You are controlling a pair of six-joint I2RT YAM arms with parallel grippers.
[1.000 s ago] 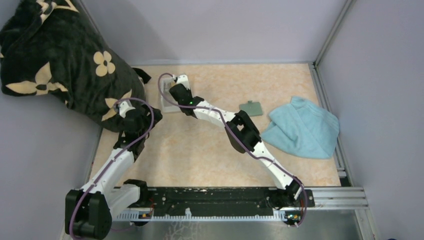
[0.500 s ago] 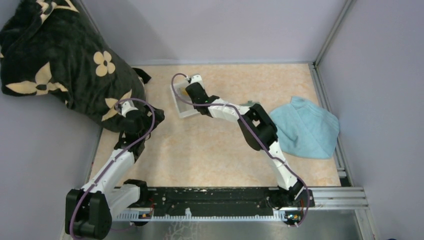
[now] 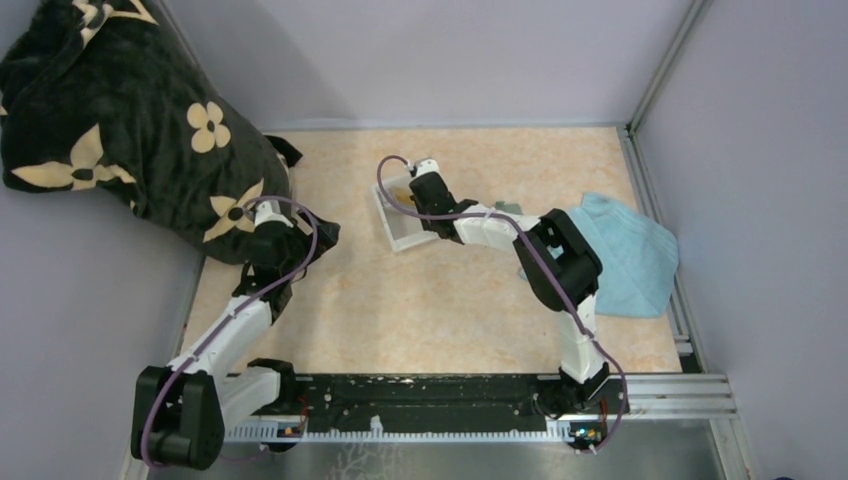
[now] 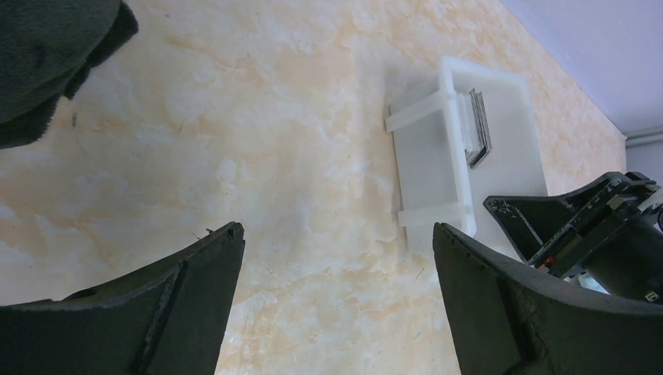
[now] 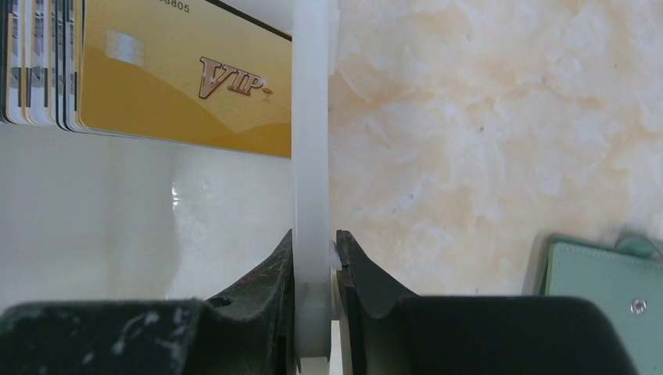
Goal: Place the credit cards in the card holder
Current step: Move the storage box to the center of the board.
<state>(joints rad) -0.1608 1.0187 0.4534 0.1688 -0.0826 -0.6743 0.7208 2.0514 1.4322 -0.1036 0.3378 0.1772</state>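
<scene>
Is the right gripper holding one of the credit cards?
No, the right gripper pinches the wall of the white tray; the credit cards stand inside it.

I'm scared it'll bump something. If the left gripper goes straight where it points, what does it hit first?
Probably the bare table, just short of the white tray. The open left gripper looks tilted downward, but depth is hard to judge.

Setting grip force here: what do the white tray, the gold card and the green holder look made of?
White tray: smooth, slightly translucent plastic, probably; light glows through its thin wall. Gold card: glossy plastic, with printed lettering and a chip. Card holder: leather or imitation, cannot tell which; matte face, metal snap.
</scene>
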